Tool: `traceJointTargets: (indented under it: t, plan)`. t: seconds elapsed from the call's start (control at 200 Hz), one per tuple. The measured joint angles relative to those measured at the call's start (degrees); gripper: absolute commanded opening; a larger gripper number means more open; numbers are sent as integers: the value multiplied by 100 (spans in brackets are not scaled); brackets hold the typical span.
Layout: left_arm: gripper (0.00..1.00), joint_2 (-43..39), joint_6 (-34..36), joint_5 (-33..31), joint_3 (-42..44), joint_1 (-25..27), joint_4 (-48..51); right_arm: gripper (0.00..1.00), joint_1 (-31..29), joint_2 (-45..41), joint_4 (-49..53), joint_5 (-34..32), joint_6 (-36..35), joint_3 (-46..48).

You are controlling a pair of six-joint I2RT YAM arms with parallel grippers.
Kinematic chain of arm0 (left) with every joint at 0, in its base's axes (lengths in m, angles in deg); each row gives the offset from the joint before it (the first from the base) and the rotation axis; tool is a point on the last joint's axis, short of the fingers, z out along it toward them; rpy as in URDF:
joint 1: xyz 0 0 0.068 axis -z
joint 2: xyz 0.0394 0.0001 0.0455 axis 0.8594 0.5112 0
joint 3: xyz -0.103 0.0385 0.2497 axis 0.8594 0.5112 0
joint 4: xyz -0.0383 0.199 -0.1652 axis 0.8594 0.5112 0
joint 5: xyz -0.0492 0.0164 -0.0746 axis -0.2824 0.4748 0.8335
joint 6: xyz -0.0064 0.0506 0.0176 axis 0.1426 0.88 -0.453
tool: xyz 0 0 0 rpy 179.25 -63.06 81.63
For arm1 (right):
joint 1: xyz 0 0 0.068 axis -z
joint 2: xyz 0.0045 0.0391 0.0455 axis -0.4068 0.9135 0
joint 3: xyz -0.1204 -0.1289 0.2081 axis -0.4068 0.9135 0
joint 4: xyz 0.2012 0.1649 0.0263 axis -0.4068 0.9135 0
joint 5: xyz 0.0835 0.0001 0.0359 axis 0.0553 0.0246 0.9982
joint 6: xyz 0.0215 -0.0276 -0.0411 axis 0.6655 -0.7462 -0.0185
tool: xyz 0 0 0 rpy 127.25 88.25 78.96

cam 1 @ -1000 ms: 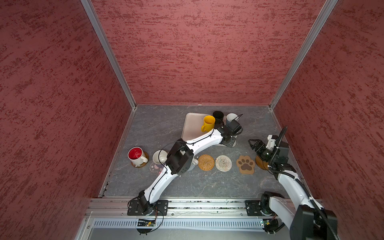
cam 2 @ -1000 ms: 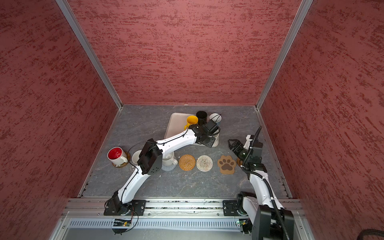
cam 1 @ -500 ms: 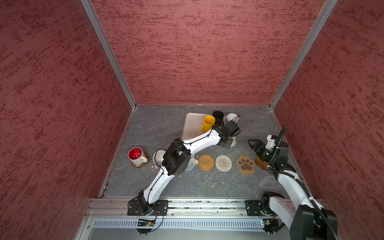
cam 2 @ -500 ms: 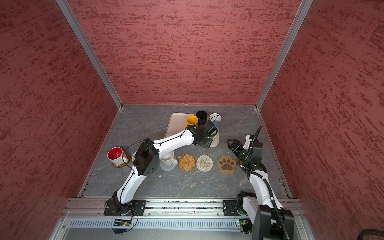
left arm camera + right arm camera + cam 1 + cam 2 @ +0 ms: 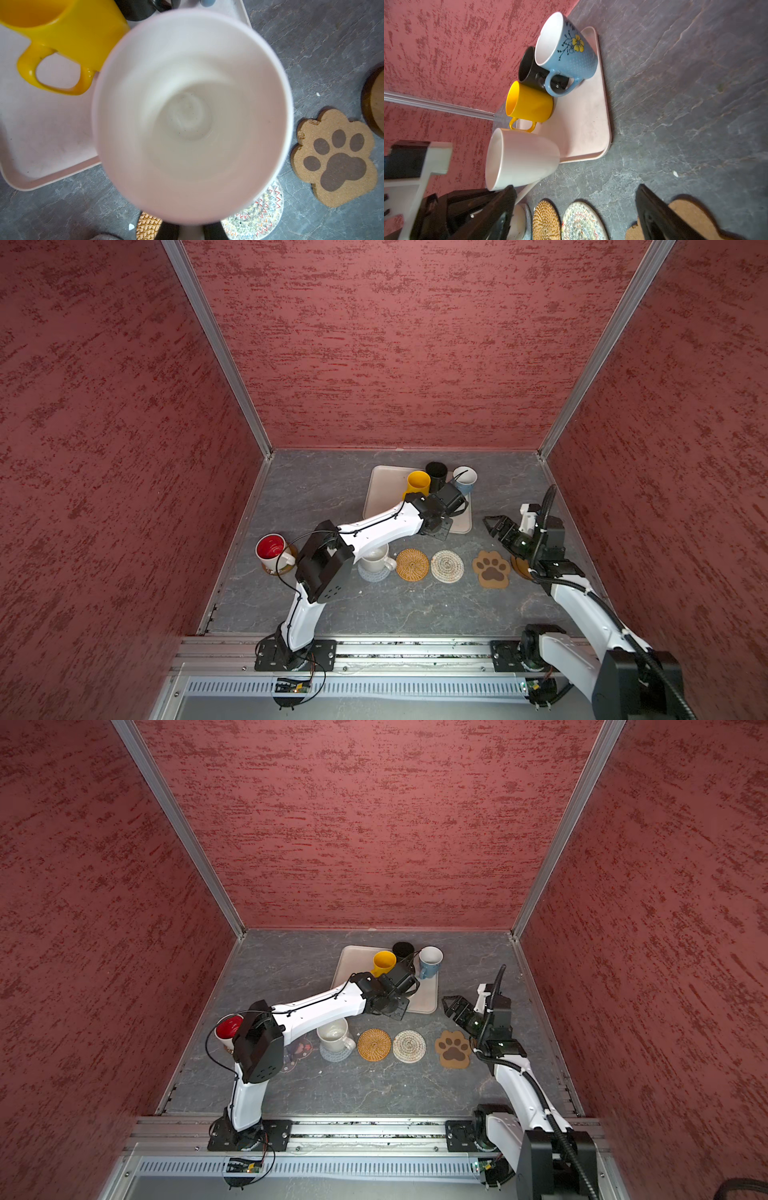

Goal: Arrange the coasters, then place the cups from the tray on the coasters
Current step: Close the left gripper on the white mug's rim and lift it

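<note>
Grey stone-patterned tabletop (image 5: 332,614) sits inside red textured walls. The left gripper (image 5: 438,527) is clamped on a white cup (image 5: 523,158) and carries it roughly upright over the 5 o'clock corner of the tray (image 5: 382,493); where it grips the cup is hidden. In a top view the bare orange-tan coaster (image 5: 412,565) lies at 7 o'clock from that claw and the beige coaster (image 5: 447,566) at about 6 o'clock. Both are near, and the left arm is the nearer one. The right gripper (image 5: 496,524) hangs spread wide and empty at about 12 o'clock from the paw coaster (image 5: 491,569). The yellow cup (image 5: 417,483), black cup (image 5: 436,472) and light blue cup (image 5: 464,480) stand along the tray's 12-to-1 o'clock edge.
</note>
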Motion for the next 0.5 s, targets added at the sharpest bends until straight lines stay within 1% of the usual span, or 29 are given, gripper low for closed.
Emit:
traceJointTargets:
  t: [0.24,0.501]
  plan:
    - [0,-623,-175,-103,649,66,-164,92,-334,234,-11,-205,2,-164]
    - [0,-1198,-321,-179,1591,153,-437,93,-664,520,-33,-385,15,-365]
